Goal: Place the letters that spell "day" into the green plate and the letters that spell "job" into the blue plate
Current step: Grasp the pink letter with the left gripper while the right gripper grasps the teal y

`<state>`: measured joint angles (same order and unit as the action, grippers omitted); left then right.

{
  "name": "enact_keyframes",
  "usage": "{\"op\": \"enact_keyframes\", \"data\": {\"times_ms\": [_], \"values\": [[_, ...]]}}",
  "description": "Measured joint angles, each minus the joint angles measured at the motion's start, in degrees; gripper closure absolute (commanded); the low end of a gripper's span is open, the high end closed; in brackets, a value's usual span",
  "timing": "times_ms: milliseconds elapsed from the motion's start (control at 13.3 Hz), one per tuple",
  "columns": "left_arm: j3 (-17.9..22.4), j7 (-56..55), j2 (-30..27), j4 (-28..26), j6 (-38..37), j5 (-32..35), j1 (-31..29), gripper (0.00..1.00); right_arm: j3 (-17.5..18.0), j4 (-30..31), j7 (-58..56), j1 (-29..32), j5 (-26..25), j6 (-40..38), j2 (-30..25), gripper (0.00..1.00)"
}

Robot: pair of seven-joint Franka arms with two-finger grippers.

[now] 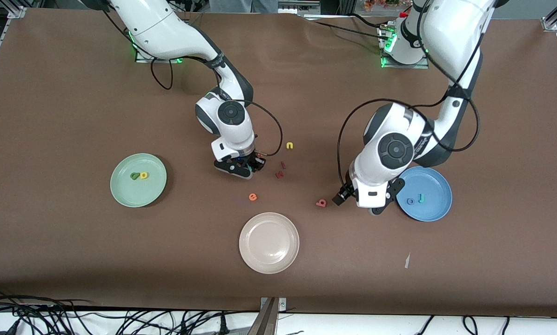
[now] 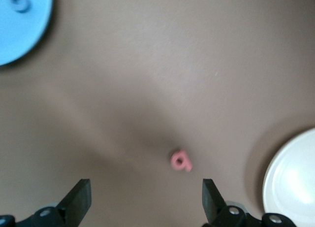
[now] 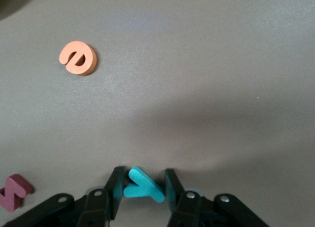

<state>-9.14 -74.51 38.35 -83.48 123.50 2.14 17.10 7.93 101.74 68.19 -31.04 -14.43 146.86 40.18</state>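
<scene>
The teal y (image 3: 142,186) lies flat crosswise, pinched by the lowered right gripper (image 3: 142,190) near the orange e (image 3: 78,58), while the left gripper (image 2: 146,200) hangs spread over the pink b (image 2: 181,160).

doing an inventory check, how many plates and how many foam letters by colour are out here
plates: 3 (green plate, blue plate, beige plate)
yellow letters: 2
dark green letters: 1
teal letters: 2, one between the right gripper fingers
blue letters: 1
pink letters: 1
orange letters: 1
dark red letters: 2
total: 13
</scene>
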Motion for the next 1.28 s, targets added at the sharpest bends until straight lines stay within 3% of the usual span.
{"op": "enact_keyframes", "data": {"times_ms": [226,377,452,603,1281], "values": [[0.0,-3.8,6.0,1.4,6.6,0.5,0.6,0.01,0.0,-0.1,0.0,0.0,-0.4,0.2,0.0,0.76],[0.0,-5.4,8.0,2.7,6.9,0.6,0.8,0.01,0.0,-0.1,0.0,-0.1,-0.4,0.2,0.0,0.74],[0.0,-6.4,8.6,3.0,7.0,0.6,1.0,0.01,0.0,-0.1,0.0,-0.1,-0.4,0.2,0.0,0.56],[0.0,-8.6,9.8,3.1,8.3,1.0,1.8,0.01,0.0,-0.2,0.2,-0.1,-0.4,0.3,0.0,0.40],[0.1,-12.8,15.5,6.2,11.2,1.6,3.6,0.01,-0.4,-0.3,4.4,-2.8,-1.0,0.1,0.2,0.41]]}}
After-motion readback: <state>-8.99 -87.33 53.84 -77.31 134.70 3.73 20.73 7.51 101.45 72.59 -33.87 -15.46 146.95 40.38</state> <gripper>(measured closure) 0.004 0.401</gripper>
